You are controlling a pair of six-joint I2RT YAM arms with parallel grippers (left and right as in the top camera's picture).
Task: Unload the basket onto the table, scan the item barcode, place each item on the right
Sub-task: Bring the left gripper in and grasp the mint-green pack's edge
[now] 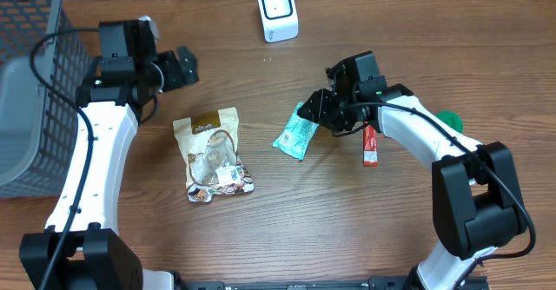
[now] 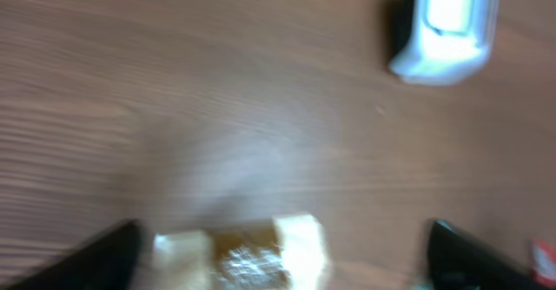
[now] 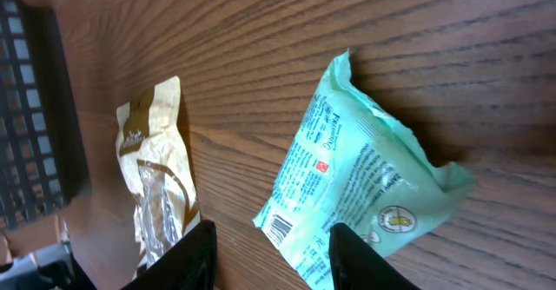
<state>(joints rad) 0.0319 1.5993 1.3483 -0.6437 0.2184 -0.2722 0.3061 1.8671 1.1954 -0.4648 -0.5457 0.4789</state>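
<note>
A teal snack packet [image 1: 295, 135] lies flat on the wooden table, its barcode [image 3: 280, 227] facing up at one corner. My right gripper [image 1: 311, 109] hovers over the packet's upper end. In the right wrist view the right gripper [image 3: 274, 264] is open: one finger stands over the packet [image 3: 365, 177], the other over the edge of the cream and brown pouch. The white scanner [image 1: 277, 10] stands at the far middle edge. My left gripper [image 1: 193, 67] is open above a cream and brown pouch [image 1: 213, 155]. The blurred left wrist view shows the pouch [image 2: 243, 255] low between the spread fingers [image 2: 104, 260], and the scanner [image 2: 447, 25] at top right.
A grey mesh basket [image 1: 26, 82] fills the left edge. A red sachet [image 1: 370, 145] lies right of the teal packet, under the right arm. A green object [image 1: 449, 119] peeks out behind that arm.
</note>
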